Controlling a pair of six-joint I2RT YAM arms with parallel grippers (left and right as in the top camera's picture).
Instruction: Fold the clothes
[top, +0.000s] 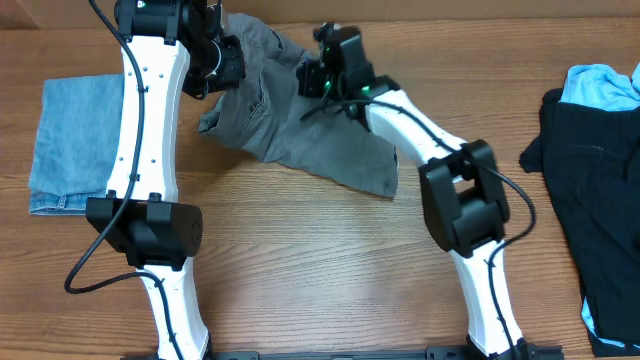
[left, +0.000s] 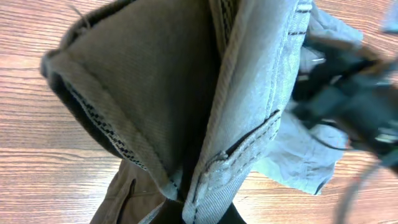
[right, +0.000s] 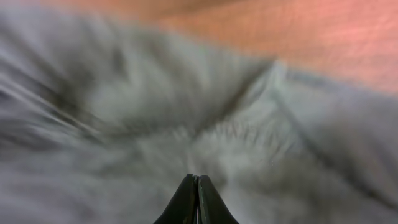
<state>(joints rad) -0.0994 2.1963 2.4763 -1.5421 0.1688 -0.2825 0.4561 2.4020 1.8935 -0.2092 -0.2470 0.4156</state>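
- Grey shorts: crumpled at far centre of table, between both arms.
- Left gripper: clamped on raised waistband, likely to shake cloth flat.
- Right gripper: closed against fabric; any pinch unclear.

We're guessing this is a robotics lab bench. A left arm and a right arm, white with black joints, are standing at one edge of a wood-grain table. A black cable is dangling loose, and grey shorts, folded denim and a black garment are lying around.
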